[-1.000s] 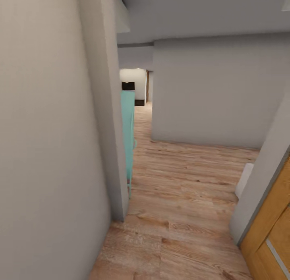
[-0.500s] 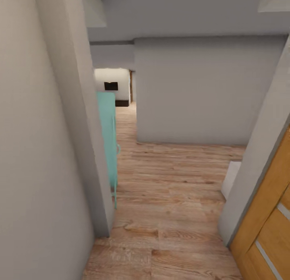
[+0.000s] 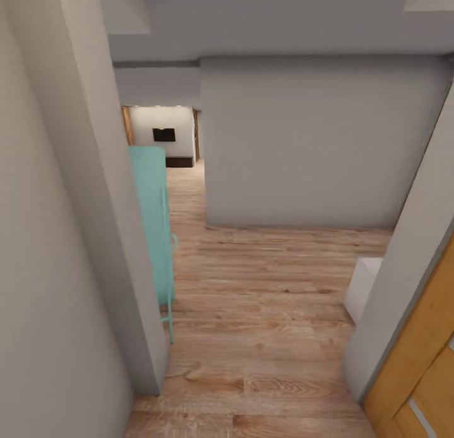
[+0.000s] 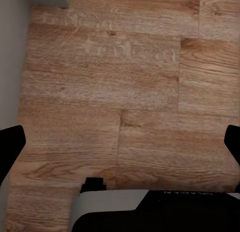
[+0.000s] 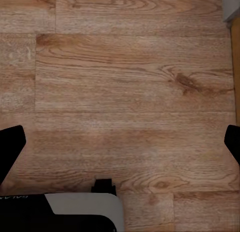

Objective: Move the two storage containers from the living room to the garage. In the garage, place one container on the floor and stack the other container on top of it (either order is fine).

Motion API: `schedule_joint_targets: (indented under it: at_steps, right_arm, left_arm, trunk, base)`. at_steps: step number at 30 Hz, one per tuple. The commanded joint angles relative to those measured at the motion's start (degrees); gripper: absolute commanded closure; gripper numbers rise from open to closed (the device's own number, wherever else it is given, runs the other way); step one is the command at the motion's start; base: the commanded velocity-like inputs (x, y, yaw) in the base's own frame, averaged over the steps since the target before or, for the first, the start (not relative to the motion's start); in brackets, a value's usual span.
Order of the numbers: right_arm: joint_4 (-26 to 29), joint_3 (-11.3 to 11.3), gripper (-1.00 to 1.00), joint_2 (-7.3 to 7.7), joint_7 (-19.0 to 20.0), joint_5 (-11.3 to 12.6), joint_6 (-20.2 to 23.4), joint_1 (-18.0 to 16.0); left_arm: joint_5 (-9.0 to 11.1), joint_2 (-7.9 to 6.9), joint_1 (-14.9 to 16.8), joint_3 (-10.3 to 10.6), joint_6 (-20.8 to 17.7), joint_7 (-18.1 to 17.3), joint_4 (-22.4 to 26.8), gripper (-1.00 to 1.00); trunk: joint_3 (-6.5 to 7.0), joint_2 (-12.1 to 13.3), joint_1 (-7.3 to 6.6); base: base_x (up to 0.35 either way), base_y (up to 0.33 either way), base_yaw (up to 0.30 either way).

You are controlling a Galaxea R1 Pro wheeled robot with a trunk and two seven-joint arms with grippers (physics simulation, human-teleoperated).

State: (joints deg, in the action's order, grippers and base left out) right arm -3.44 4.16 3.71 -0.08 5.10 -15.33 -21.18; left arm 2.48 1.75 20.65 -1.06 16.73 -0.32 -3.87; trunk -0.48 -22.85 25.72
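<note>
The two storage containers are out of view, and so are the garage and its floor. Far down the corridor, a lit room with a black wall TV (image 3: 164, 135) and a dark low cabinet (image 3: 180, 162) is the living room. My left gripper (image 4: 120, 147) is open, its black fingertips (image 4: 11, 144) wide apart over light wood planks, with nothing between them. My right gripper (image 5: 120, 147) is open as well, above the same plank floor and holding nothing.
A grey wall corner (image 3: 120, 249) stands close on the left, with a teal folded ironing board behind it. A grey wall block (image 3: 302, 142) faces me. At the right are a wall edge, a white box (image 3: 362, 287) and a wood-panelled door (image 3: 416, 368). Plank floor (image 3: 265, 299) runs ahead.
The whole head picture has slid to the left, so the camera has moved. More of the far room with the TV shows now. Nothing in the scene itself has moved.
</note>
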Motion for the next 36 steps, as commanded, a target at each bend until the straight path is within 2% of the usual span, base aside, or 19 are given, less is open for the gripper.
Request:
schedule_joint_targets:
  at_steps: [1,12,25,36]
  right_arm:
    - [-0.2,0.5,-1.0,-0.02,0.0,0.5,-0.4,-0.1]
    - [-0.2,0.4,-1.0,-0.02,0.0,0.5,-0.4,-0.1]
    - [-0.2,0.4,-1.0,-0.03,0.0,0.6,-0.4,-0.1]
    - [-0.2,0.4,-1.0,-0.03,0.0,0.5,-0.4,-0.1]
  left_arm:
    - [0.2,0.01,0.1,-0.1,0.4,0.0,-0.3,-1.0]
    - [0.3,-0.14,0.1,-0.1,0.4,0.0,-0.3,-1.0]
    - [0.3,-0.09,0.1,-0.1,0.4,0.0,-0.3,-1.0]
    - [0.3,-0.16,0.1,-0.1,0.4,0.0,-0.3,-1.0]
  trunk:
    - [-0.05,-0.1,0.06]
    - [-0.05,-0.1,0.06]
    - [-0.05,-0.1,0.06]
    - [-0.05,-0.1,0.06]
  base:
    - [0.329,0.0,-0.001]
    - [0.329,0.0,-0.005]
    - [0.329,0.0,-0.182]
    - [0.329,0.0,-0.023]
